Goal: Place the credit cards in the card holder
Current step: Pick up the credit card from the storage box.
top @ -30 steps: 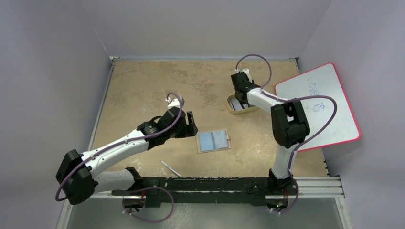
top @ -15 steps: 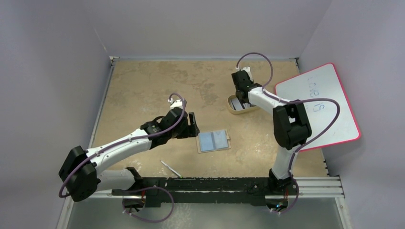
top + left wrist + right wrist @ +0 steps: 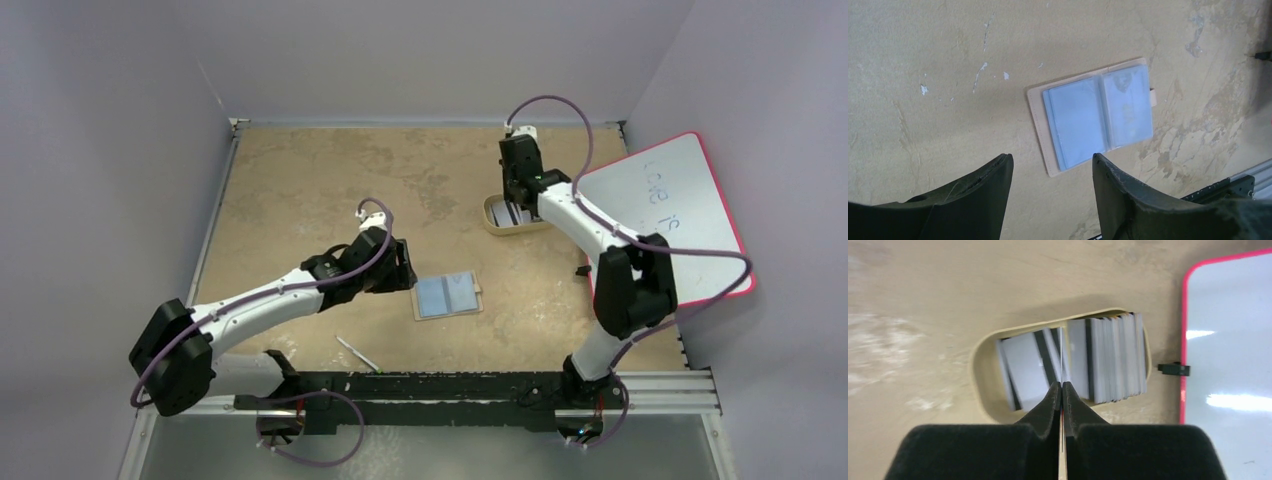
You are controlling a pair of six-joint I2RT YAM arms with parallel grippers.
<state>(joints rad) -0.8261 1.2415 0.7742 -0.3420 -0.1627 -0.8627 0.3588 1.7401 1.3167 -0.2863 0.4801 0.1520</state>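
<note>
Since a second ago the right arm (image 3: 625,285) has swung its elbow out toward the board (image 3: 690,180) and carried its wrist farther back over the tray (image 3: 979,371). The left arm (image 3: 270,300) has crept a little nearer the holder (image 3: 1095,117).

My right jaws are pinched together on one card (image 3: 1061,352), seen edge-on and standing upright over the tray. I cannot tell whether its far edge is clear of the tray. The other cards (image 3: 1110,360) sit in the tray: a stack on edge at the board end, and a couple leaning at the other.

My left jaws are part open with nothing between them, hovering over the surface (image 3: 938,60) just beside the holder. The holder lies open and flat, blue pockets up, well apart from the tray.
</note>
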